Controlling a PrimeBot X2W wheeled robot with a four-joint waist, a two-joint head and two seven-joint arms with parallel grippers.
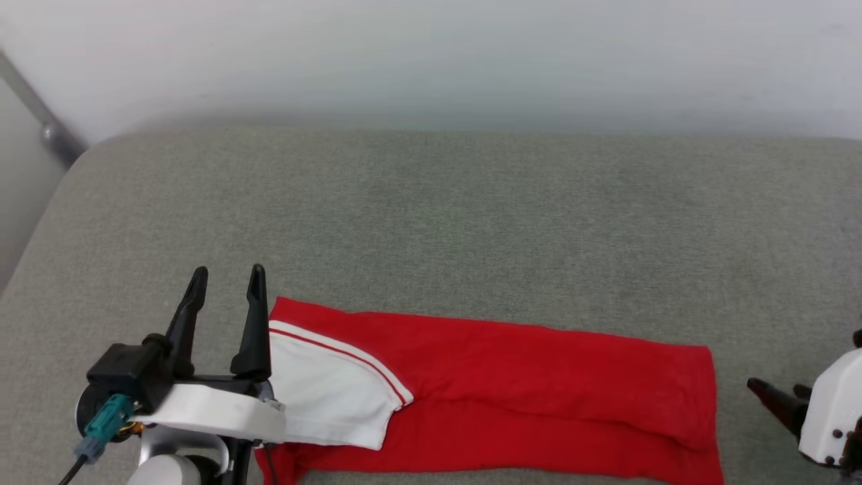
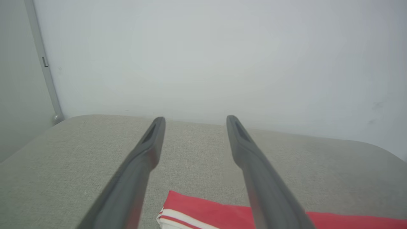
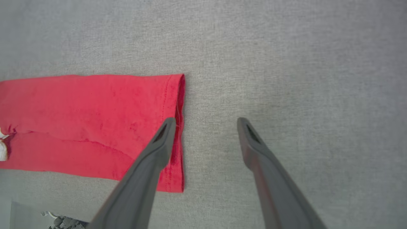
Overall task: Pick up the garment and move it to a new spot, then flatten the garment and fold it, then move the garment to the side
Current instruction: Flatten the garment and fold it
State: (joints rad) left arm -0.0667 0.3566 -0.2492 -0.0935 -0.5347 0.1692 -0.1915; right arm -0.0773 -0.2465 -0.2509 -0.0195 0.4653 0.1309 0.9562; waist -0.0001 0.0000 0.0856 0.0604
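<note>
The garment (image 1: 525, 384) lies folded into a long red strip along the near edge of the grey surface, plain red side up, with a white sleeve and its red-white trim folded over at its left end. My left gripper (image 1: 227, 279) stands open just left of that end, fingers apart and empty; the left wrist view has the garment's corner (image 2: 194, 211) below and between the fingers. My right gripper (image 3: 206, 122) is open above the surface at the garment's right hem (image 3: 173, 127), holding nothing. In the head view the right gripper's fingers (image 1: 774, 397) poke in from the right edge.
The grey padded surface (image 1: 471, 222) stretches wide behind and to both sides of the garment. A pale wall (image 1: 431, 60) backs it, and a grey metal bar (image 1: 40, 108) runs down at the far left corner.
</note>
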